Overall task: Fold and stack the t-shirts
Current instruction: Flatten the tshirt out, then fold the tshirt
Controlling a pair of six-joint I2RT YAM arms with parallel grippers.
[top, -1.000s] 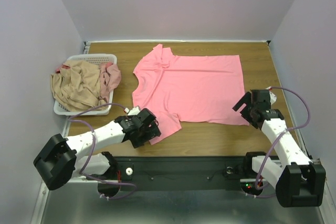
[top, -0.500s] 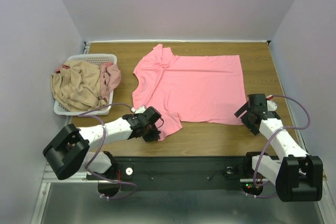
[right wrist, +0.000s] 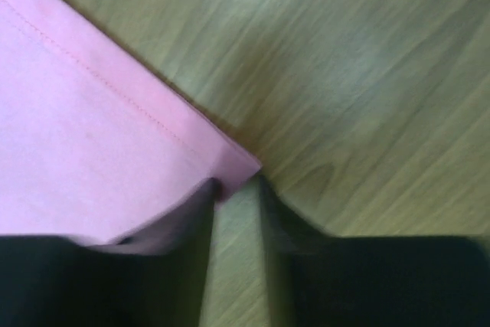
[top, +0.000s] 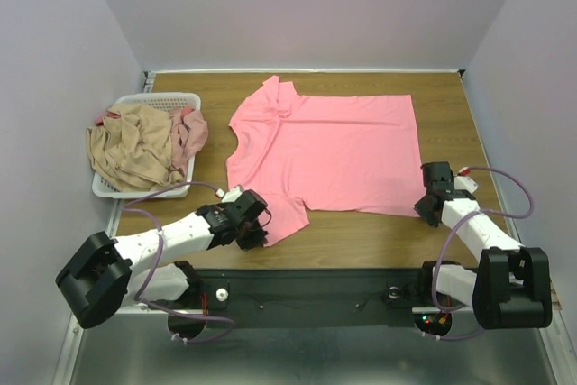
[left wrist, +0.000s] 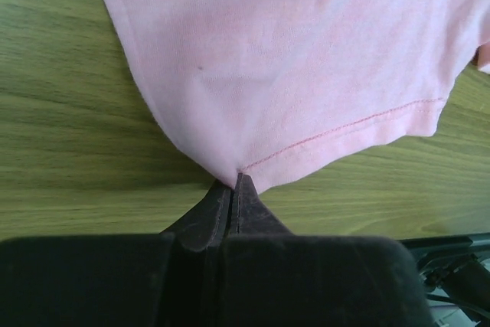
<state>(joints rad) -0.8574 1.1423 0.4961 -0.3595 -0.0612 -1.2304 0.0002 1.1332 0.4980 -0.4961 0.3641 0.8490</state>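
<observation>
Soft, even light fills the overhead view, probably from above; shadows on the table (top: 361, 232) are faint. The left wrist view is sharp on the shirt (left wrist: 291, 59), with the left gripper (left wrist: 234, 181) near black. The right wrist view is blurred throughout, the right gripper (right wrist: 237, 183) smeared.

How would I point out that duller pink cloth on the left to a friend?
On the wooden table, find the white slatted basket at the left edge. Bunched over its right rim is the dusty pink shirt, crumpled against a tan shirt. It is duller than the salmon-pink shirt spread flat mid-table.
</observation>
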